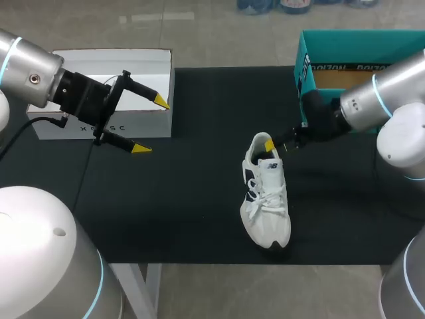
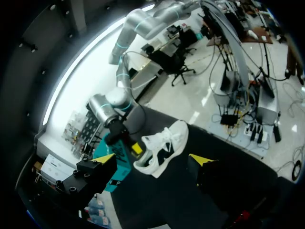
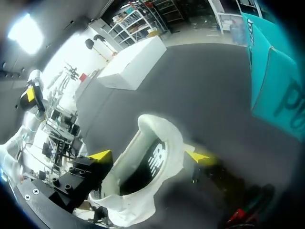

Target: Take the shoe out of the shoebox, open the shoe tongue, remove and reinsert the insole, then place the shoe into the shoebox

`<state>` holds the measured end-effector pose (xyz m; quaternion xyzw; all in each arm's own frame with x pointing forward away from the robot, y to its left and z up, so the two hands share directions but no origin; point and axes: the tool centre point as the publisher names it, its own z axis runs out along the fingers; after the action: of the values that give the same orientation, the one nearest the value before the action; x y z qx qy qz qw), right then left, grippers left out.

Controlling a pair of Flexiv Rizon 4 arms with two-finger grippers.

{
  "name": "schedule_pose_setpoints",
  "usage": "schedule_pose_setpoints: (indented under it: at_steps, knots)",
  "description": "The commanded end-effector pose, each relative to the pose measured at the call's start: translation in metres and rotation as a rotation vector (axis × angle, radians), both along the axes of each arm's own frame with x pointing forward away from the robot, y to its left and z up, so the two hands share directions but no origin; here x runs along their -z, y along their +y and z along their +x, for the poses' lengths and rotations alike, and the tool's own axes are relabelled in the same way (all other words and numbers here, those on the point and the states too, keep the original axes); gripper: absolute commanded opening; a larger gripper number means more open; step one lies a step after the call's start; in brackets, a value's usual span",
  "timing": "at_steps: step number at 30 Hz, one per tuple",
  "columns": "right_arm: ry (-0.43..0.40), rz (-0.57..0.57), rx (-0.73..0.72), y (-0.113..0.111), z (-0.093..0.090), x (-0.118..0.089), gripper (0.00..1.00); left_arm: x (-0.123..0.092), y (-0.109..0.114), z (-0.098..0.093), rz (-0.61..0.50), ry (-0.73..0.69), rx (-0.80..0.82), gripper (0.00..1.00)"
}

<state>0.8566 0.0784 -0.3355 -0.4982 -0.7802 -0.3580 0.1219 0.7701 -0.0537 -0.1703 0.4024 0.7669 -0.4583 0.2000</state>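
On the black tabletop [image 1: 186,199], right of its middle and closer to the near edge than the far one, the white shoe [image 1: 265,199] sits out of its box with the sole down, the toe toward the near edge and the heel toward the far edge. Its white laces [image 1: 263,194] are crossed over the upper. The right wrist view looks into the open collar, where the dark insole [image 3: 155,164] lies inside the shoe. The right end effector [image 3: 148,156] is at the heel. Its yellow-tipped fingers [image 3: 101,155] are spread wide on either side of the collar, and from above one yellow tip shows at the heel's right rim. The right arm comes in from the tabletop's right side, crossing in front of the teal shoebox [image 1: 358,38]. That shoebox stands open at the far right corner, well apart from the shoe, and shows a brown inside. Across the tabletop, a white box [image 1: 99,123] stands open along the far edge near the left corner. The left end effector [image 1: 151,125] hangs at that box's right end, well apart from the shoe, with its two fingers set wide and nothing between them. In the left wrist view the shoe lies ahead of that end effector, seen between its fingers, with the right arm's yellow tip at the heel.
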Motion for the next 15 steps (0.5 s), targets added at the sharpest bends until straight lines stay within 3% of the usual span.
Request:
schedule_pose_setpoints:
  at_steps: [1, 12, 15]
  knots:
    - [0.024, -0.204, 0.127, -0.003, -0.015, -0.019, 1.00, 0.000, 0.000, 0.000, 0.003, 0.000, 0.000, 1.00]
    - [0.083, -0.618, 0.238, 0.012, -0.037, -0.049, 1.00, 0.000, 0.000, 0.000, 0.003, 0.000, 0.000, 1.00]
    - [0.083, -0.618, 0.238, 0.012, -0.037, -0.049, 1.00, 0.000, 0.000, 0.000, 0.003, 0.000, 0.000, 1.00]
